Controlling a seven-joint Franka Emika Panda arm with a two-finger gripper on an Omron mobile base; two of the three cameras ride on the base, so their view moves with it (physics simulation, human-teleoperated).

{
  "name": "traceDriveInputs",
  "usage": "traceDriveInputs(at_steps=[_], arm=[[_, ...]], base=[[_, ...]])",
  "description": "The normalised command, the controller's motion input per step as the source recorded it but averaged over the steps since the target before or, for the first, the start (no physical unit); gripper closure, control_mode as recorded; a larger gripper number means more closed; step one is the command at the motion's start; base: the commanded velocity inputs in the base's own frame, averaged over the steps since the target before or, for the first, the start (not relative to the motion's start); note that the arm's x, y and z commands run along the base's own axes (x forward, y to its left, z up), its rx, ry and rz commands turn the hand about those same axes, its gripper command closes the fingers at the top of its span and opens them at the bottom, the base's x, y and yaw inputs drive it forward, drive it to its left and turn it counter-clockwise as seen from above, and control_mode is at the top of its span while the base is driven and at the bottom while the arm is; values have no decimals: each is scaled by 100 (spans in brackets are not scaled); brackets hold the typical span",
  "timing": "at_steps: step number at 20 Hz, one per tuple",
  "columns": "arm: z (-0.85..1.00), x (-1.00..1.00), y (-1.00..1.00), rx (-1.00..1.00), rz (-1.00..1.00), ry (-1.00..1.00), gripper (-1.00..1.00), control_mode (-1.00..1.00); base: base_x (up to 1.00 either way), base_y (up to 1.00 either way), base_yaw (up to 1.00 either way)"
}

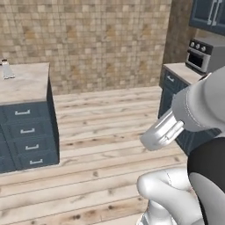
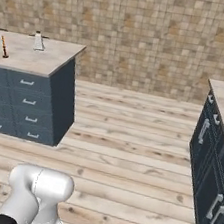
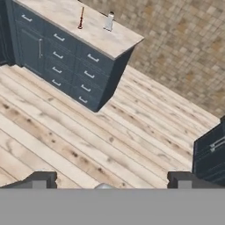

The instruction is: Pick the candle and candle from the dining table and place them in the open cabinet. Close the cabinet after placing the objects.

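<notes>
Hand view, candle: slender dark red candle (image 3: 81, 17) upright on the worktop (image 3: 66, 17), near the grey grater (image 3: 109, 21).
Handling: likely light, stiff, tippy; grip mid-stick.
Pincer (image 3: 112, 179): fingertips wide apart, empty, over floor, well apart from the candle.

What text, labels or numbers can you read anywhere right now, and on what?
None: there is no readable text in these views.
The dining table, its drawer fronts, the red candle and the grey grater carry no markings.
The oven has round knobs, but any marks by them are too small to tell.
</notes>
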Motion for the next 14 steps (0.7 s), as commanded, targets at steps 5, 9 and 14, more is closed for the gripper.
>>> traceDriveInputs(at_steps=[5, 9, 14], arm=[[0, 0, 0, 0, 0, 0, -100, 100], [0, 0, 0, 0, 0, 0, -100, 100], [0, 0, 0, 0, 0, 0, -100, 100]], base=[[100, 10, 0], [82, 19, 0], [62, 59, 0]])
